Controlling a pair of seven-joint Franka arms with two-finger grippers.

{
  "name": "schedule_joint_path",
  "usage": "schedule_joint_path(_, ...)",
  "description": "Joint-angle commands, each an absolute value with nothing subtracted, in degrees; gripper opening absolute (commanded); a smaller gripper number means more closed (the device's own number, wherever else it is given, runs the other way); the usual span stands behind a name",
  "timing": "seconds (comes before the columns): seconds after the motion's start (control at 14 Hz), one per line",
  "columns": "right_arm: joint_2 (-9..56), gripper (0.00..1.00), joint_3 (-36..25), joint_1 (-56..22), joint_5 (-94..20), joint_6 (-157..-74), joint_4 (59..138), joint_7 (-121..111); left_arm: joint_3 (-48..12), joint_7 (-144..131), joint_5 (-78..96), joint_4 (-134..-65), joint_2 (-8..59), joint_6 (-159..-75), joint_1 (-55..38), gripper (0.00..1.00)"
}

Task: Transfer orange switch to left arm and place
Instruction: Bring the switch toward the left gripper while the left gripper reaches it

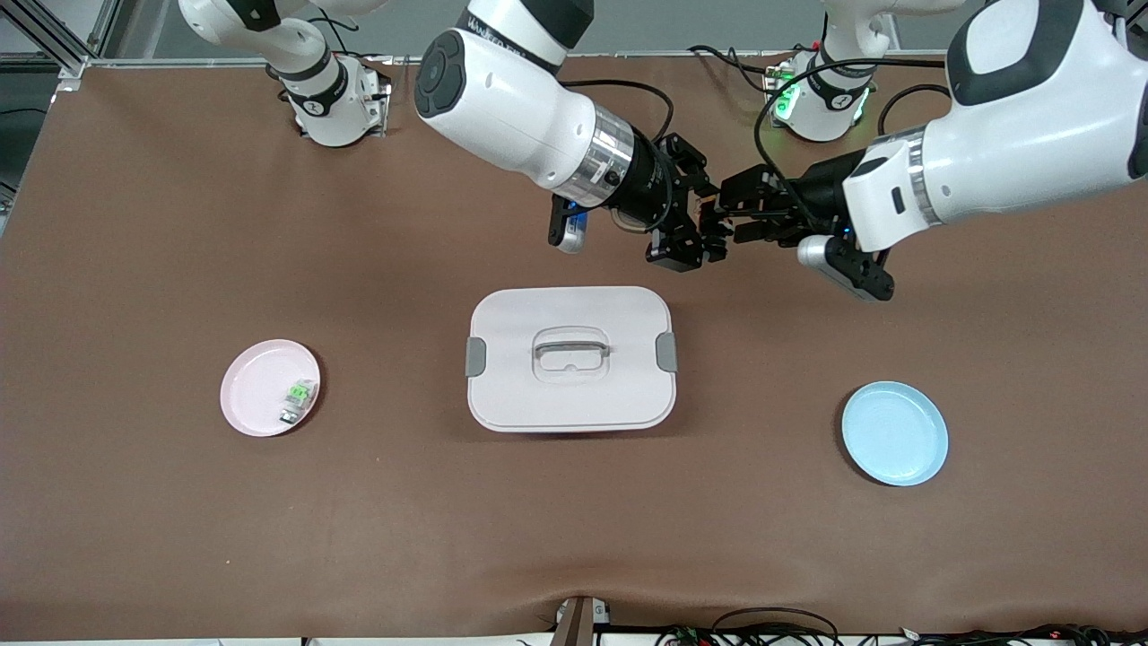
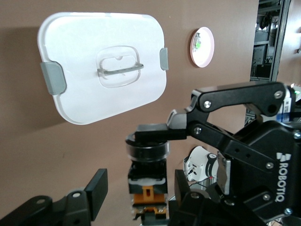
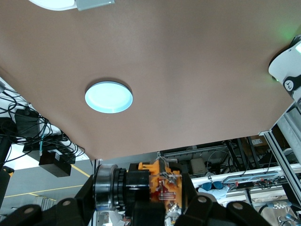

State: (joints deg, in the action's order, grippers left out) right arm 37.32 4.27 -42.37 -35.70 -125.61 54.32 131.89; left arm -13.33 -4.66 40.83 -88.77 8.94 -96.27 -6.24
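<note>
The orange switch (image 1: 711, 218) is up in the air over bare table, between the robots' bases and the white box (image 1: 520, 395). My right gripper (image 1: 698, 224) is shut on it; its black body and orange base fill the right wrist view (image 3: 155, 186). My left gripper (image 1: 725, 215) faces the right one. In the left wrist view its fingers (image 2: 91, 197) stand open on either side of the switch (image 2: 148, 181), with a clear gap on one side. The box (image 2: 84, 61) lies closed on the table below.
A pink plate (image 1: 256, 395) with a small green-and-silver switch (image 1: 299, 399) lies toward the right arm's end. A light blue plate (image 1: 894, 433) lies toward the left arm's end and shows in the right wrist view (image 3: 108, 97).
</note>
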Motion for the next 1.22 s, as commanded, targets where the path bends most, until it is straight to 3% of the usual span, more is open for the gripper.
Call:
schedule_joint_path(0.0, 38.8, 0.00, 4.5, -42.6, -36.4, -126.0, 51.9, 133.2, -13.3, -5.4, 41.0, -88.7, 9.0, -96.5, -6.9, 0.52)
schedule_joint_path(0.14, 38.8, 0.00, 4.5, -42.6, -36.4, -126.0, 51.9, 133.2, -13.3, -6.9, 41.0, -88.6, 9.0, -96.4, -6.9, 0.27)
schedule_joint_path(0.43, 38.8, 0.00, 4.5, -42.8, -36.4, -126.1, 51.9, 133.2, -13.3, -6.3, 41.0, -88.5, 9.0, -96.2, -6.7, 0.00)
schedule_joint_path(0.57, 38.8, 0.00, 4.6, -42.8, -36.4, -126.5, 51.9, 133.2, -13.3, -6.1, 41.0, -88.4, 9.0, -96.2, -6.4, 0.00)
schedule_joint_path(0.64, 38.8, 0.44, 4.6, -43.0, -36.4, -126.7, 51.9, 133.2, -13.3, -6.1, 40.9, -88.5, 8.9, -96.2, -6.2, 0.00)
schedule_joint_path(0.72, 38.8, 0.99, 4.6, -43.1, -36.4, -127.6, 51.9, 133.2, -13.3, -6.0, 40.7, -88.4, 8.9, -96.2, -6.1, 0.00)
schedule_joint_path(1.15, 38.7, 1.00, 4.5, -43.1, -36.4, -128.7, 51.9, 132.9, -13.2, -4.0, 36.3, -88.3, 8.9, -96.1, -5.8, 0.00)
